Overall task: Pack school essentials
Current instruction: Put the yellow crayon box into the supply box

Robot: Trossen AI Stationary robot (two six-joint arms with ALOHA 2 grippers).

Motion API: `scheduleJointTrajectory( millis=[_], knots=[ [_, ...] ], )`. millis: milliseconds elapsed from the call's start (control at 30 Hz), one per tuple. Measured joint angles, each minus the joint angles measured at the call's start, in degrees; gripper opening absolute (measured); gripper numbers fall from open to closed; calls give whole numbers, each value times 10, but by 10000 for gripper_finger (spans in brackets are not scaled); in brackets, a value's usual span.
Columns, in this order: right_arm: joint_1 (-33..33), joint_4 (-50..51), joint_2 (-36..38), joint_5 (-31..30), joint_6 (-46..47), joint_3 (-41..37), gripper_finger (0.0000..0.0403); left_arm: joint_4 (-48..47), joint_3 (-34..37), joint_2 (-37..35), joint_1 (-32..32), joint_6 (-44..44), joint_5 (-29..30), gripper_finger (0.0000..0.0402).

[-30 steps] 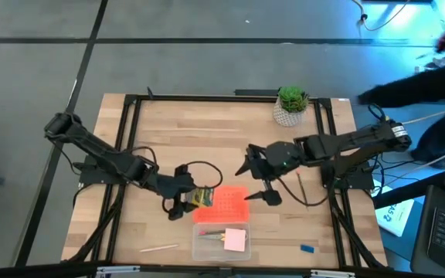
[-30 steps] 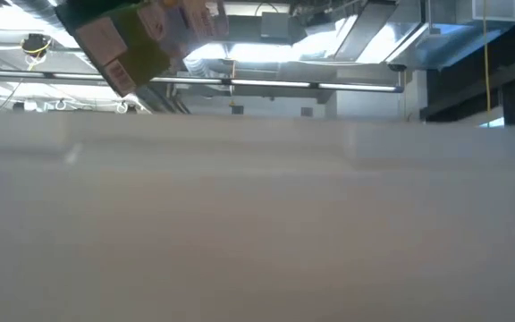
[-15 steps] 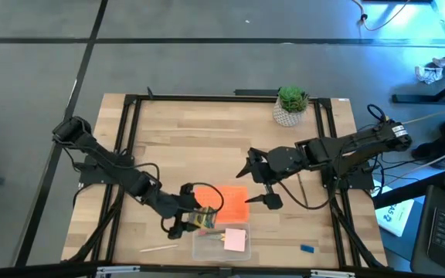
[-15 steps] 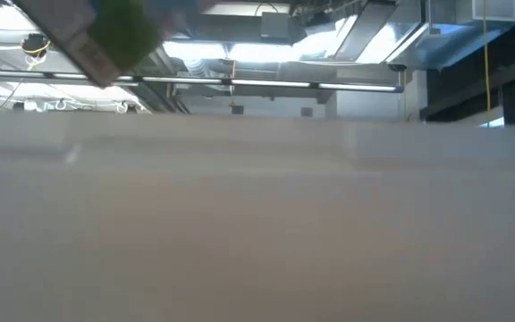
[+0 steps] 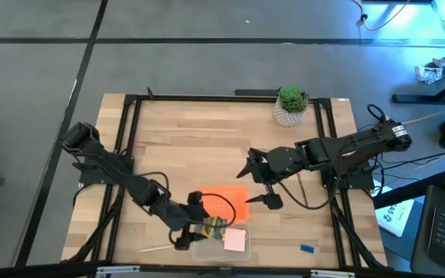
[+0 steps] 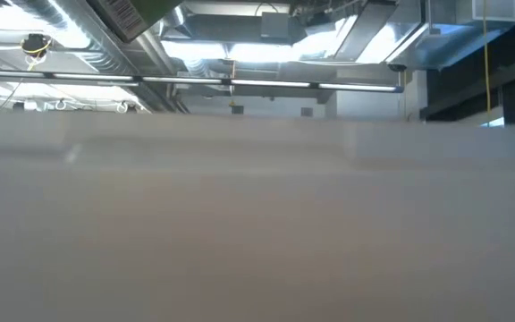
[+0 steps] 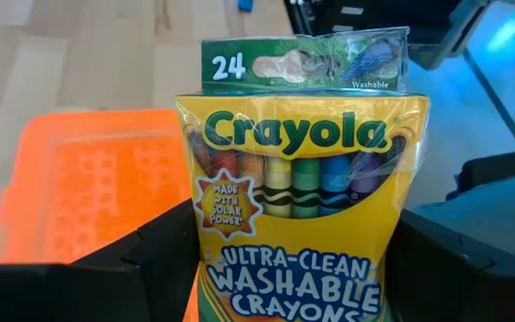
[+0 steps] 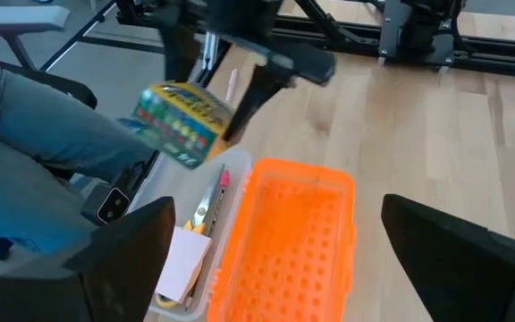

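Observation:
The green-and-yellow crayon box (image 7: 302, 197) hangs in the air over the clear case (image 5: 207, 249), with my left gripper (image 5: 199, 230) shut on it. The right wrist view shows the crayon box (image 8: 181, 121) tilted above the case. In the case lie the pale pink pad (image 5: 236, 241) and yellow-handled scissors (image 8: 206, 210). The orange lid (image 5: 226, 202) lies flat on the table next to the case, on its far side. My right gripper (image 5: 259, 184) stands open above the table, right of the lid, with nothing in it. My left gripper pinches the crayon box between its two fingers, one finger (image 7: 150, 259) on each narrow side (image 7: 195, 250) of the box's lower part. The green flap end (image 7: 302, 63) points away from the gripper. The fingers slant down from the table's left. The box is lifted clear and tilted.
A potted plant (image 5: 290, 104) stands at the far right. A thin pencil (image 5: 158, 249) lies near the front edge left of the case, a blue piece (image 5: 307, 249) to its right, a pen (image 5: 304, 189) beside my right gripper. A person's leg (image 8: 52, 143) shows beyond the front edge.
My left gripper has carried the crayon box toward the table's near edge and a little to the right, from beside the orange lid's left edge to above the clear case. The box has stayed lifted in the same hold.

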State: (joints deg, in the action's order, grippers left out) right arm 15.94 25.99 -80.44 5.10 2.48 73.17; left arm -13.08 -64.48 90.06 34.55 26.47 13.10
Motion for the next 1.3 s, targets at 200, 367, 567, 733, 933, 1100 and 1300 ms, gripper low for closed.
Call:
scheduleJointTrajectory(
  millis=[200,367,567,733,933,1100,1300],
  knots=[
    [0,15,0,0,-1,0,398,-13,-45,69,13,28,-1,288],
    [0,28,0,0,0,0,398,-11,-61,105,13,34,-1,288],
    [0,28,0,0,0,0,398,-13,-61,126,12,47,3,288],
    [0,27,0,0,0,0,398,-15,-61,139,19,56,9,288],
    [0,25,0,0,0,0,398,-15,-60,143,24,65,25,288],
    [0,25,0,0,0,0,398,-15,-60,143,29,74,28,288],
    [0,24,0,0,0,0,398,-15,-60,162,44,75,56,288]
  ],
)
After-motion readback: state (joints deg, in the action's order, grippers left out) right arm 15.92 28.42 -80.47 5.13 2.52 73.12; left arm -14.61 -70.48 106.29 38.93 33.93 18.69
